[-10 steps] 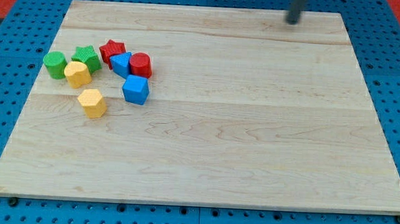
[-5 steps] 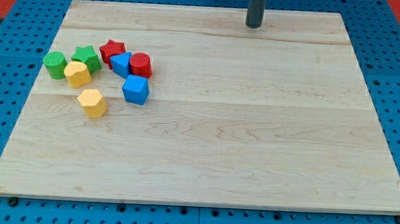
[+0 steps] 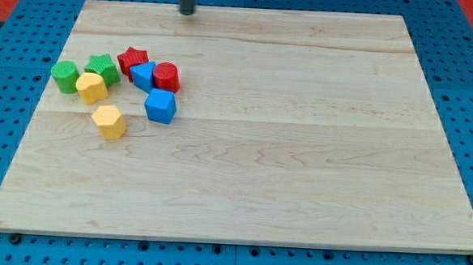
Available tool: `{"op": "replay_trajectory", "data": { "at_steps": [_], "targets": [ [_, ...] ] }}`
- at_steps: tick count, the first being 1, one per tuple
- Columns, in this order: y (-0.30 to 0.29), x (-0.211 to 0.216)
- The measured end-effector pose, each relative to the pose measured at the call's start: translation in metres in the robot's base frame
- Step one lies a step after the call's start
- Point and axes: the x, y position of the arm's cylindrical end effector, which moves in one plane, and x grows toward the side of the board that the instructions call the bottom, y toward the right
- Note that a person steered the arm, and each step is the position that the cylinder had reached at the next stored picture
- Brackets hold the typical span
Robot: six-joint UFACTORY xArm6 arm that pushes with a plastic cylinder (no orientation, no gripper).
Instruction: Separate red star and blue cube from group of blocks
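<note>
The red star [image 3: 131, 60] lies at the top of a cluster at the view's left of the wooden board [image 3: 300, 152]. It touches a blue block [image 3: 144, 76] of unclear shape. The blue cube [image 3: 160, 106] sits just below that, at the cluster's lower right. My tip [image 3: 186, 11] is at the board's top edge, above and to the right of the red star, well apart from every block.
A red cylinder [image 3: 166, 77] touches the blue block's right side. A green star [image 3: 102, 67], a green cylinder [image 3: 64, 76] and a yellow block [image 3: 91, 87] sit left of the red star. Another yellow block [image 3: 108, 121] lies below, apart.
My tip has moved left along the board's top edge, from the view's upper right to above the cluster. No block has moved.
</note>
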Motion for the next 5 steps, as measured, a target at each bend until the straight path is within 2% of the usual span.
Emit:
{"op": "replay_trajectory", "data": {
  "at_steps": [1, 2, 3, 4, 5],
  "targets": [
    [-0.019, 0.038],
    [-0.042, 0.095],
    [-0.039, 0.132],
    [0.001, 0.168],
    [0.006, 0.202]
  ]
}}
